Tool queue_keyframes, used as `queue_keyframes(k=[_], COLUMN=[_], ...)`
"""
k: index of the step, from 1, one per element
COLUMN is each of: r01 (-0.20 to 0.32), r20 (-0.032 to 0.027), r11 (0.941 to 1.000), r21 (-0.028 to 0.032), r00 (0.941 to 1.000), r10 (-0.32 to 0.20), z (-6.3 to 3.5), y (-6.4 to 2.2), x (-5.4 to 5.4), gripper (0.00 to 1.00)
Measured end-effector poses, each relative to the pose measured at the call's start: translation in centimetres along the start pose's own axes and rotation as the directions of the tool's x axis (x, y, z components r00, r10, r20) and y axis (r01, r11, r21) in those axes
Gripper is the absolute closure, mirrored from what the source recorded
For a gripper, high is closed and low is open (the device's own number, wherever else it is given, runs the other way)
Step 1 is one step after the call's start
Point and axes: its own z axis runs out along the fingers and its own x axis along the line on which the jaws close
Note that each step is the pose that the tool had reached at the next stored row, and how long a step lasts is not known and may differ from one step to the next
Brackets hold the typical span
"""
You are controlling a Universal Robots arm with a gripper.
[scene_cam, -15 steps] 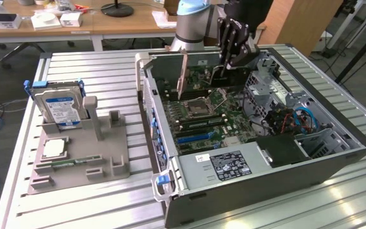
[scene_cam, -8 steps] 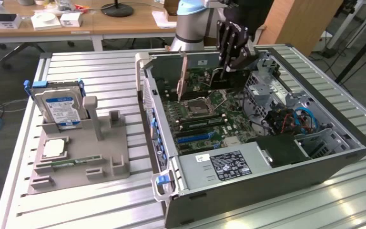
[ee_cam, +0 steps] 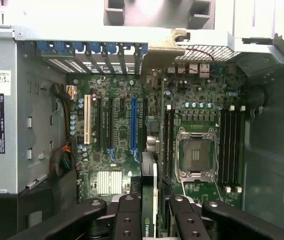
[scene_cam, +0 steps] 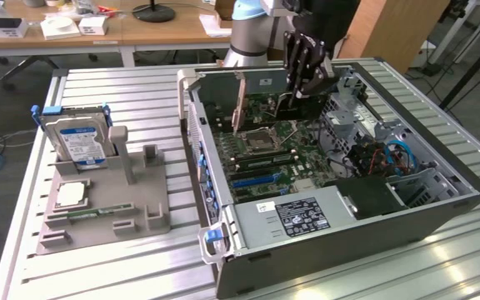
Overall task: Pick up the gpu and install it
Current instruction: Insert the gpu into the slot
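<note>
The gpu (scene_cam: 294,106) stands on edge inside the open computer case (scene_cam: 440,206), its black face toward the exterior view's near side. My gripper (scene_cam: 311,87) is shut on its upper edge, reaching down from above. In the wrist view the gpu (ee_cam: 151,190) shows edge-on between my black fingers (ee_cam: 128,220), and my gripper (ee_cam: 151,222) clamps it from both sides. The card runs toward the rear slot wall, over the motherboard (ee_cam: 107,150), next to the blue slot (ee_cam: 133,125). Its bracket end (ee_cam: 157,52) is at the rear openings. Whether the card touches a slot I cannot tell.
The CPU socket (ee_cam: 196,152) and memory slots (ee_cam: 230,145) lie beside the card. The power supply (scene_cam: 302,215) fills the case's near end. On the exterior view's left, a grey holder (scene_cam: 132,206) carries a silver hard drive (scene_cam: 77,140) and a square CPU chip (scene_cam: 72,194).
</note>
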Motion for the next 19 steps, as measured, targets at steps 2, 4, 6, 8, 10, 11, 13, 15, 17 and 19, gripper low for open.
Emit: queue_keyframes(k=[2,4,6,8,10,11,13,15,17,19], r01=[0.002,0.004,0.006,0.008,0.010,0.011,0.012,0.012,0.012,0.012], r20=[-0.0001,-0.0001,-0.0002,-0.0002,-0.0002,-0.0003,-0.0007,-0.0007,-0.0005,-0.0001], r11=[1.0000,1.0000,1.0000,1.0000,0.9999,0.9999,0.9999,0.9999,0.9999,0.9999], r21=[0.0000,-0.0001,-0.0002,-0.0002,0.0000,0.0000,-0.0002,-0.0002,0.0000,0.0001], r00=[1.0000,1.0000,1.0000,1.0000,0.9999,0.9999,0.9999,0.9999,0.9999,0.9999], r10=[-0.002,-0.004,-0.006,-0.008,-0.010,-0.011,-0.012,-0.012,-0.012,-0.012], z=[0.19,0.43,0.68,0.93,1.14,1.21,1.28,1.28,1.29,1.34], y=[0.01,0.03,0.04,0.08,0.10,0.11,0.11,0.12,0.12,0.11], x=[0.1,0.1,0.1,0.2,0.2,0.2,0.2,0.2,0.2,0.2], gripper=[0.74,0.74,0.74,0.74,0.74,0.74,0.74,0.74,0.74,0.74])
